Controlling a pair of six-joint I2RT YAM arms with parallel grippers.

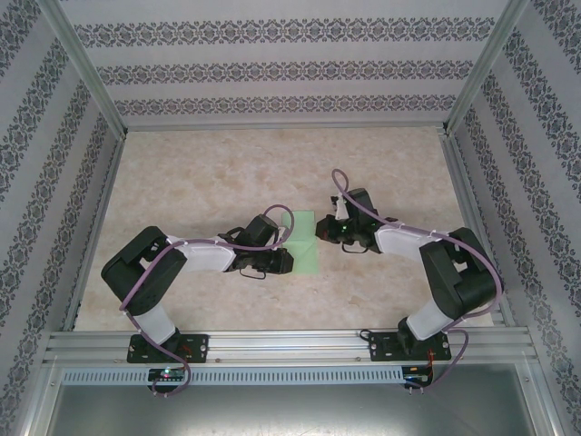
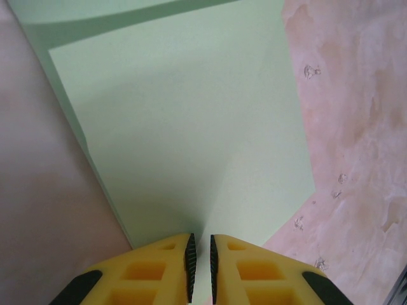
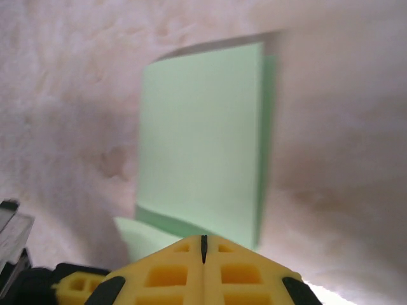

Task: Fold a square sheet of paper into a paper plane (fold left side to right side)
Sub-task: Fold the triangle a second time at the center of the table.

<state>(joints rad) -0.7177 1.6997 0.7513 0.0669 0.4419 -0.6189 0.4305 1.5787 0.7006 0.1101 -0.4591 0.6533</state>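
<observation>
The table is bare marbled beige, closed in by patterned walls on three sides and by the aluminium rail on the near side, where the two arms are bolted. Beyond the rail there is wide open tabletop to the far wall. There is also open tabletop outward on both sides, past the bent elbows. Both arms fold inward, so the only crowded spot is opposite the middle of the rail.

There lies the one sheet of paper, pale green and doubled over into a narrow upright strip, well clear of the rail. In the right wrist view a lower layer peeks out along one long edge and the near edge.

The left gripper sits at the strip's edge on the left-base side, at the end closer to the rail. In its wrist view the fingers stand a narrow slit apart, with green showing in the slit. Whether they pinch the paper I cannot tell.

The right gripper meets the opposite edge, farther from the rail. Its jaws are pressed fully together over the sheet's near edge. Whether paper is caught between them I cannot tell.

Counted: one sheet, two grippers.
</observation>
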